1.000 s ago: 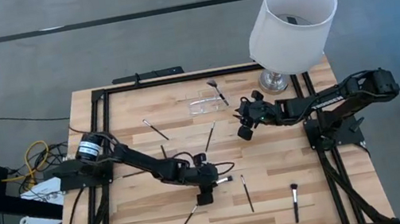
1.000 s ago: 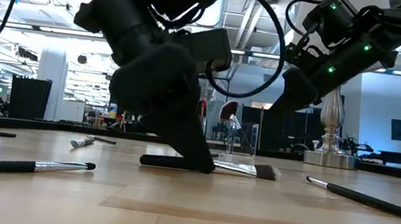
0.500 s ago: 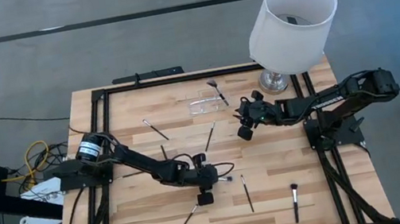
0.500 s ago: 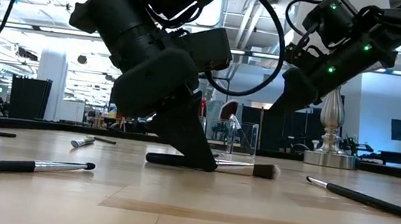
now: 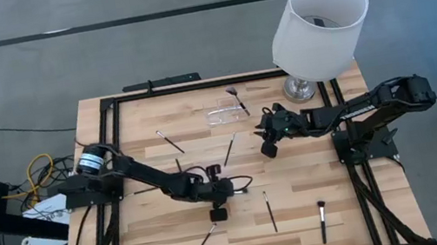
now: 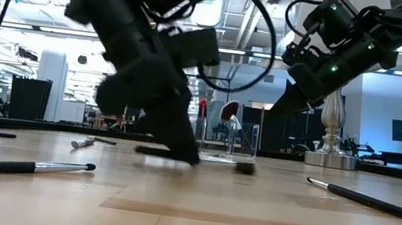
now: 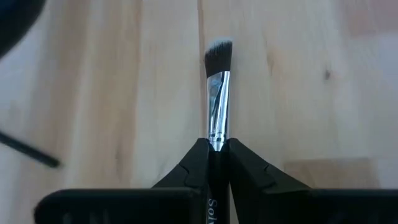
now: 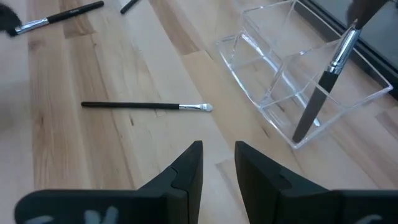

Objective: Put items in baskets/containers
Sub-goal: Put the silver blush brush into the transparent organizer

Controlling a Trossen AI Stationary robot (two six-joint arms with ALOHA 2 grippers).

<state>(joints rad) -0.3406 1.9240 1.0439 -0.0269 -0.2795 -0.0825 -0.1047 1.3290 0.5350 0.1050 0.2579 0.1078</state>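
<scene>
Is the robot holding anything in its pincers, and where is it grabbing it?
The left pincer pinches a makeup brush by its black handle, just below the silver collar. The right pincer holds nothing.

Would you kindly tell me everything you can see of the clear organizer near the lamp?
The clear organizer is a see-through, plastic-looking box, open-topped and split by thin walls into compartments. It stands on the wooden table near the far edge, beside the lamp base. One brush, with a dark handle and silver ferrule, leans tilted inside against a wall. Neither end effector touches it.
</scene>
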